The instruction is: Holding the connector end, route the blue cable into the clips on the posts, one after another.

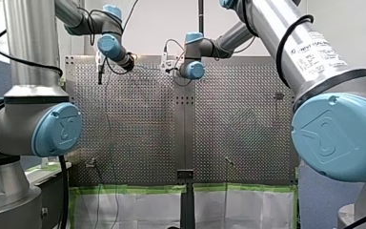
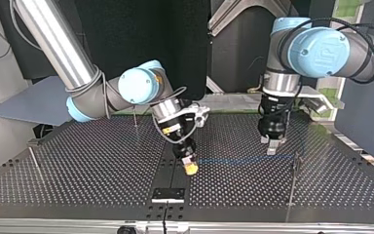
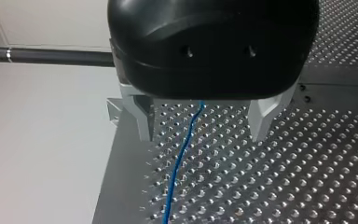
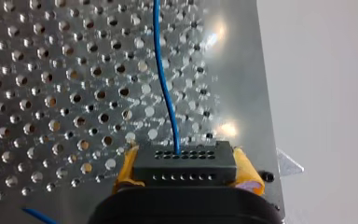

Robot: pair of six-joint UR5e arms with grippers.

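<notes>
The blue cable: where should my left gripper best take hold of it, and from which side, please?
Grip the straight run of blue cable between the left gripper's open fingers, coming down from above; the right gripper holds the connector.

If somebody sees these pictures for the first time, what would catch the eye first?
First the thin blue cable, bright against the perforated table: in the right wrist view it rises from a black connector clamped in my right claw, between its yellow pads. In the left wrist view it passes through my left claw, between its open metal fingers, touching neither.
</notes>
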